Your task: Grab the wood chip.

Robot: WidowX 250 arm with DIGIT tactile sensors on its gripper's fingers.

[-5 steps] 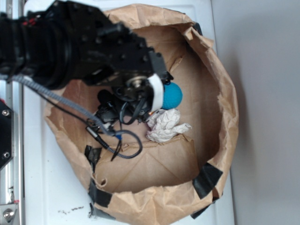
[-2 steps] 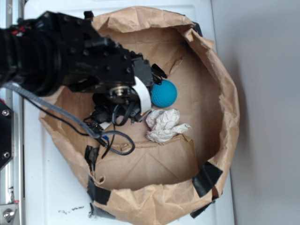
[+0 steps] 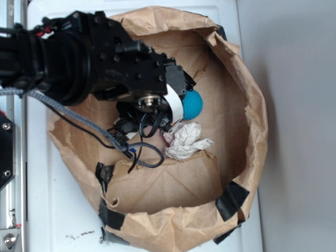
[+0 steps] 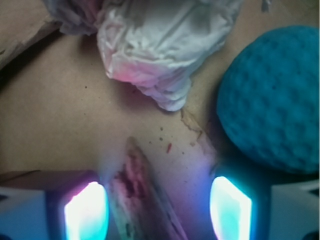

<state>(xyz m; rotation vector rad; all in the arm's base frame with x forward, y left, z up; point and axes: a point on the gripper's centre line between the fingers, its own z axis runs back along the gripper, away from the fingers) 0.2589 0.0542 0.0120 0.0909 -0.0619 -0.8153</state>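
Wood chip [image 4: 137,200], your flat brown pointed sliver, lies between the black gripper's [image 4: 157,205] spread, empty fingers (teal dimpled ball [image 4: 272,97] crowding right), placed for closing.

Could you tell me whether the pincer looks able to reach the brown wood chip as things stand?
Probably yes: the pincer is open with the flat brown wood chip between its fingers, lying nearer one of them, and nothing covers it.
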